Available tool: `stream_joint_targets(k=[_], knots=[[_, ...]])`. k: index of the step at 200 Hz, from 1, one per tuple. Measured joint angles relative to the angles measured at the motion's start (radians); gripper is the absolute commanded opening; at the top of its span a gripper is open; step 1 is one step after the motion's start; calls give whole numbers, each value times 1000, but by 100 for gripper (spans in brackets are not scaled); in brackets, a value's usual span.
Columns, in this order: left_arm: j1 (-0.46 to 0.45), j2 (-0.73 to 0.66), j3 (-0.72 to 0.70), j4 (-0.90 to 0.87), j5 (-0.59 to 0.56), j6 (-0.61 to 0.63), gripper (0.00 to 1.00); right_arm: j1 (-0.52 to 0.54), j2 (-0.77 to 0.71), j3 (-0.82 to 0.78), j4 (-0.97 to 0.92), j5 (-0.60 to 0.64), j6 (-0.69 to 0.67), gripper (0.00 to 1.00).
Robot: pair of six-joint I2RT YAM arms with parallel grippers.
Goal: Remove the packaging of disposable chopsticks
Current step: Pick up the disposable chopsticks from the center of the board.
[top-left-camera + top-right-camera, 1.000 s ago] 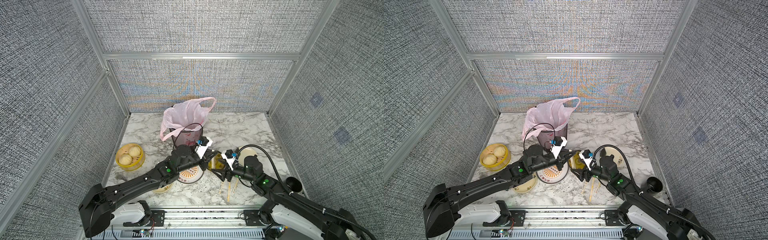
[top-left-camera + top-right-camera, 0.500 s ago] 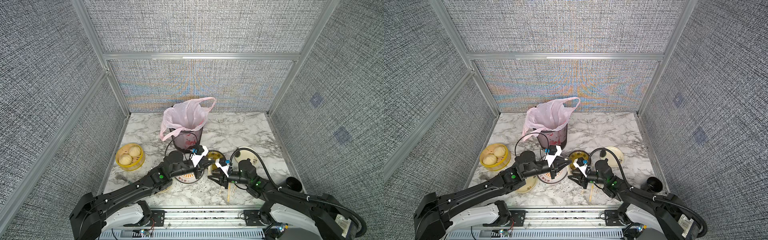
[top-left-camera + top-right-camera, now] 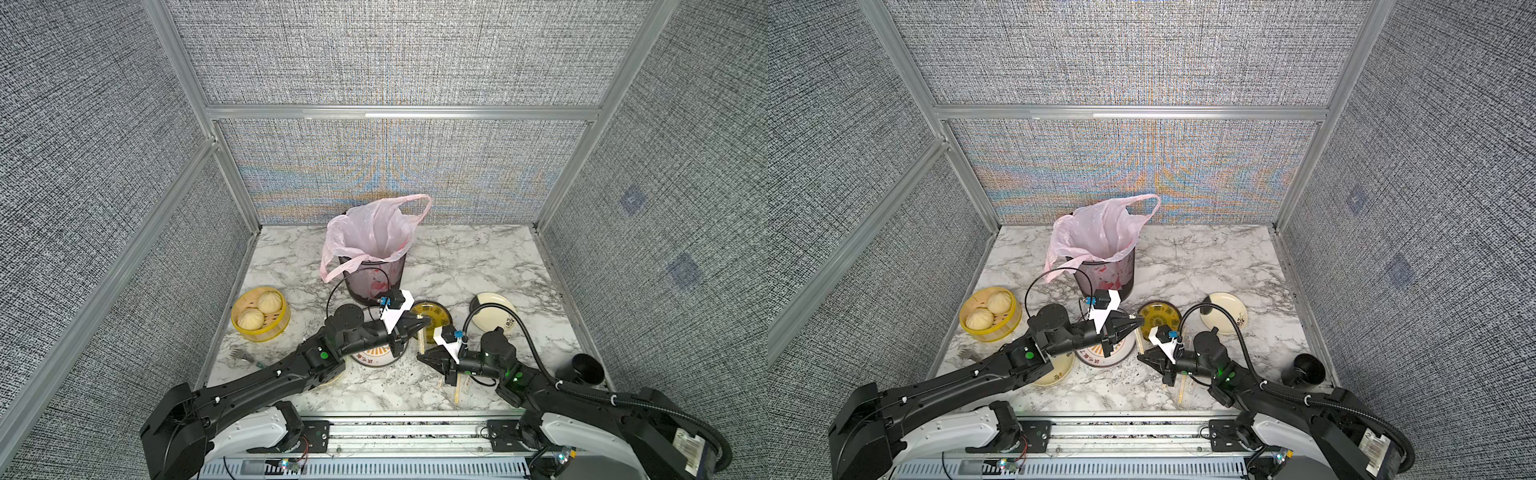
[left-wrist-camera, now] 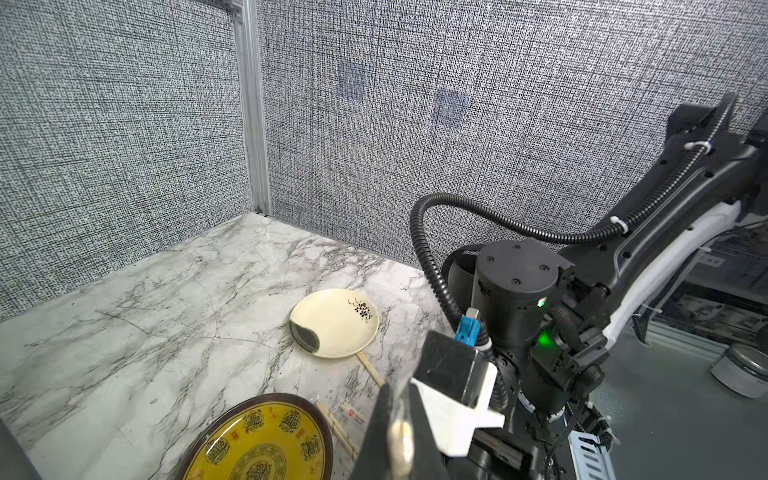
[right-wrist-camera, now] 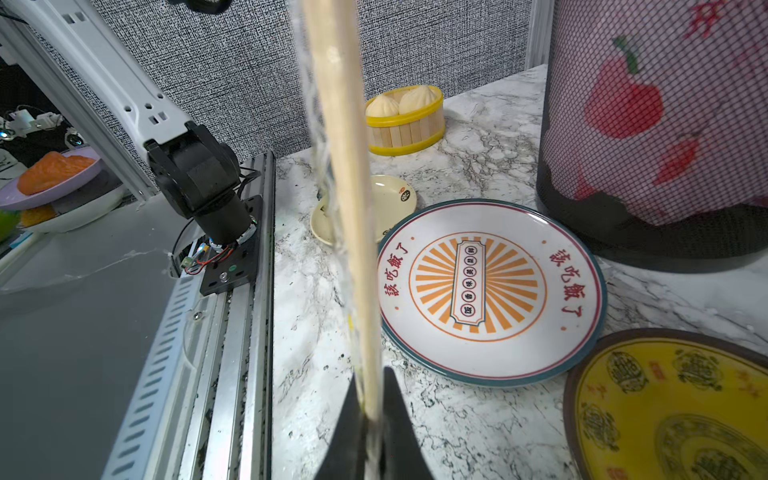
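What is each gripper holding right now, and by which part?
Both hold one wrapped chopstick pair: left gripper pinches its far end, right gripper its near end, clear sleeve on.

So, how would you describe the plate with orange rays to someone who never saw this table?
Find the black mesh bin with a pink bag on the marble table. The round plate lies in front of it, on the robot's side. Unlike the yellow plate beside it, it is white with an orange sunburst and red characters.

Pale wooden chopsticks [image 5: 349, 187], inside clear packaging [image 5: 315, 124], are pinched at both ends.
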Motion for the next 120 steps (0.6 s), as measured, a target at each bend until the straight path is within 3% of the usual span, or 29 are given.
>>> stream_joint_targets(k=[41,60,70,120], knots=[[0,-1,0,6,-5,-4,15,0,5,-1,11,5,-11,0],[0,-23,0,7,-7,-2,37,0,-8,-3,10,6,-10,0],[0,-37,0,8,0,-1,42,-1,-16,-5,8,6,-7,0],[-1,-29,16,19,6,-8,47,-1,-58,-5,-26,11,-11,0]])
